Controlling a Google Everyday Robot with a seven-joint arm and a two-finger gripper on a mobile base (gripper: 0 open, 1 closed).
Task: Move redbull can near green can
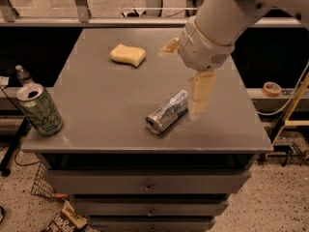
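While the redbull can [166,112], probably light and slick, lies sideways near the bench's [96,105] front edge, the end effector [181,81] hovers beside it, jaws apart, empty: pinch mid-body.

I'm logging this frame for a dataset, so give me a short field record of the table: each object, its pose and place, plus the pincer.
redbull can: lying on its side, front-centre of the table, not gripped
green can: upright, top opened, front-left corner
sponge: yellow, towards the back, apart from both cans
pincer: open, over the table just right of the redbull can, holding nothing
cans: well apart, redbull can to the right of the green can
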